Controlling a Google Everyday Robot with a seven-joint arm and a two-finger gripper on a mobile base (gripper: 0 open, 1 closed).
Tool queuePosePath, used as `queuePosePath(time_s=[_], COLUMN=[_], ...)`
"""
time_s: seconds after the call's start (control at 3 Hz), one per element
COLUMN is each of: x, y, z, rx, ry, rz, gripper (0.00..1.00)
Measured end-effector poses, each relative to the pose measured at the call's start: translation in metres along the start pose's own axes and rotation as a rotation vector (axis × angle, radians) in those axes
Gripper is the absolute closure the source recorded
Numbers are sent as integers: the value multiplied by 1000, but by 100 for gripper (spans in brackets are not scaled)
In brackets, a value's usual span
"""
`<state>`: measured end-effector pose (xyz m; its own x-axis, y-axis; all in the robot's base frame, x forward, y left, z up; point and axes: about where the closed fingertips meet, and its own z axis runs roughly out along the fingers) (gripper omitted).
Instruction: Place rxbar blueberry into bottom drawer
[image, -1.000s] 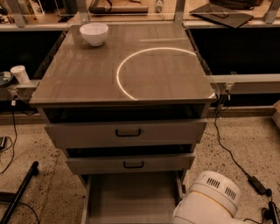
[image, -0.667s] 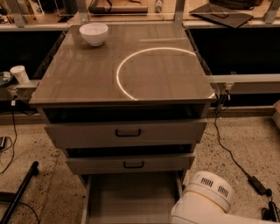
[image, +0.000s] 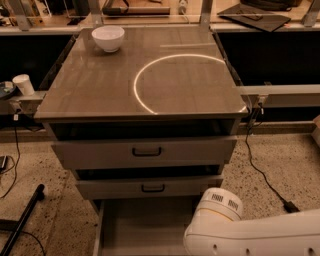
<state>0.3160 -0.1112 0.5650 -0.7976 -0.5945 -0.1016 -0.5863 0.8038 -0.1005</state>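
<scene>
The bottom drawer (image: 142, 225) is pulled out at the foot of the grey-beige cabinet, and the part of its floor that shows is bare. The rxbar blueberry is not visible in this view. My gripper is out of view below the frame's bottom edge. Only my arm's white rounded joint (image: 220, 206) and a white link (image: 260, 237) show at the bottom right, over the drawer's right side.
A white bowl (image: 108, 37) sits at the back left of the cabinet top (image: 100, 90). The two upper drawers with black handles (image: 146, 151) stand slightly ajar. A paper cup (image: 23, 84) stands on a ledge at left. A black cable (image: 260, 170) runs over the floor at right.
My arm's white joint has shifted left and slightly up, further over the open bottom drawer. The bowl and the drawers have not moved.
</scene>
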Motion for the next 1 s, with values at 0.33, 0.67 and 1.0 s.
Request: queuePosePath(time_s=[0.33, 0.67, 1.0], x=[-27, -27, -26], y=[-1, -1, -8], z=[30, 30, 35], rx=[-20, -20, -8], ry=[-2, -2, 10], rz=[-20, -20, -12], gripper=[100, 100, 100])
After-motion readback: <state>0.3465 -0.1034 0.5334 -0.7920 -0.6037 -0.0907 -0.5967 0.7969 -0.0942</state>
